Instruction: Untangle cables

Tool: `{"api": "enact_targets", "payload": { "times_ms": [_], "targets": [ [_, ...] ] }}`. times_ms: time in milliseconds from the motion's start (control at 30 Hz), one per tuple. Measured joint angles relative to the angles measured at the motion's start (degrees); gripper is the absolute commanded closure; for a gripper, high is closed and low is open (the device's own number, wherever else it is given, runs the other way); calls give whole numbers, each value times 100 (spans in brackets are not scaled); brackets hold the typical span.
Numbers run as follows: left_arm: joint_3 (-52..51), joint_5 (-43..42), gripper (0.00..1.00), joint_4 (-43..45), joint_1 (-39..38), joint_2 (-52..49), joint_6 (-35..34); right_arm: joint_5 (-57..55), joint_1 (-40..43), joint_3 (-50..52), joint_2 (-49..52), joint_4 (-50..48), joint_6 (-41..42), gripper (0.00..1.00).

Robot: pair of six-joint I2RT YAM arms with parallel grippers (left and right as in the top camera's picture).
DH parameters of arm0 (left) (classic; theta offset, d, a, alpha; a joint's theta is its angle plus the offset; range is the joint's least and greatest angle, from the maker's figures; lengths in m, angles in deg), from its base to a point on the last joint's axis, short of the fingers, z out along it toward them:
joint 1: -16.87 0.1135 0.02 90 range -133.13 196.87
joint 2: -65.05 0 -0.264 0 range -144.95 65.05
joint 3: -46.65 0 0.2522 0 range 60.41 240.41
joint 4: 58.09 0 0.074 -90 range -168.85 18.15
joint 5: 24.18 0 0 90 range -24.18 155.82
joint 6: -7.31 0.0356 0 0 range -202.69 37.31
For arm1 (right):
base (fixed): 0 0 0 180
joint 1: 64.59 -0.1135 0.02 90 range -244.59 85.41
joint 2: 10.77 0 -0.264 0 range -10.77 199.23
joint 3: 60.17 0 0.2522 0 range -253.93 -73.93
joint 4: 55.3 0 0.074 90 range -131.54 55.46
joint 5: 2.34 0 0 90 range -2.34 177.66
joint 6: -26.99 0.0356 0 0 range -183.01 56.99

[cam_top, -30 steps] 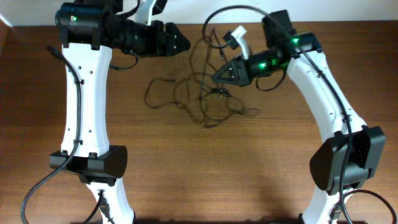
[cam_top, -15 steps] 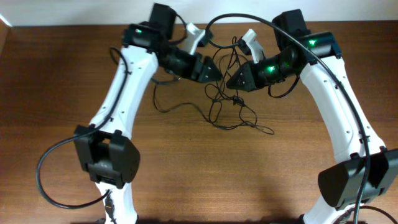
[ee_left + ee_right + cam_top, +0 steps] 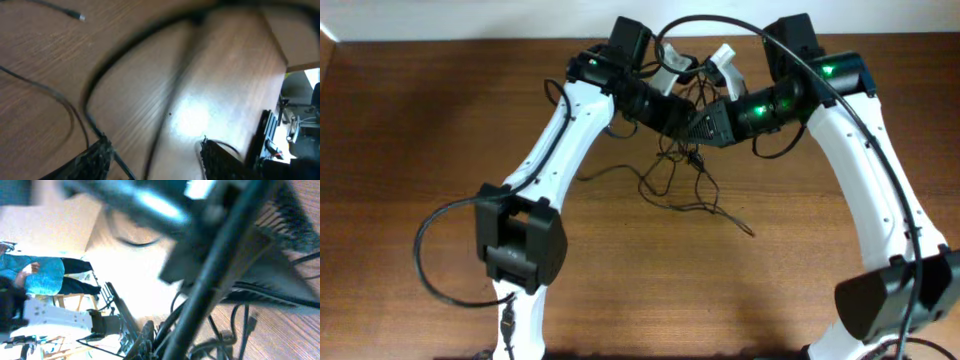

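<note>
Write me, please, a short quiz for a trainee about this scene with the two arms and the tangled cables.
1. In the left wrist view, are the fingers of the left gripper apart or pressed together?
2. True or false: the cables lie in one straight line.
3. In the overhead view, the left gripper and the right gripper are: A) far apart, B) close together over the cables, C) out of view.
Key: 1 apart; 2 false; 3 B.
</note>
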Motion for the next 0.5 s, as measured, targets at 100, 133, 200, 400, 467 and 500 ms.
{"api": "enact_targets", "payload": {
  "times_ms": [100,133,200,400,467,500],
  "targets": [
    [-11,616,50,109,-7,-184,-400,35,0,-2,-450,138,-31,96],
    [-13,968,49,109,-11,-186,-538,28,0,0,-625,166,-31,96],
    [-13,1672,49,70,-37,-186,-804,31,68,0,-944,293,-28,96],
    [-17,2623,72,-398,267,-188,-1108,-778,1768,-35,-1764,1456,-46,96],
    [-17,2632,73,-476,470,-188,-1161,-1228,2000,-35,-1700,1510,0,96],
    [-17,2632,74,-520,527,-188,-1156,-1773,1989,-35,-1648,1499,304,96]
  ]
}}
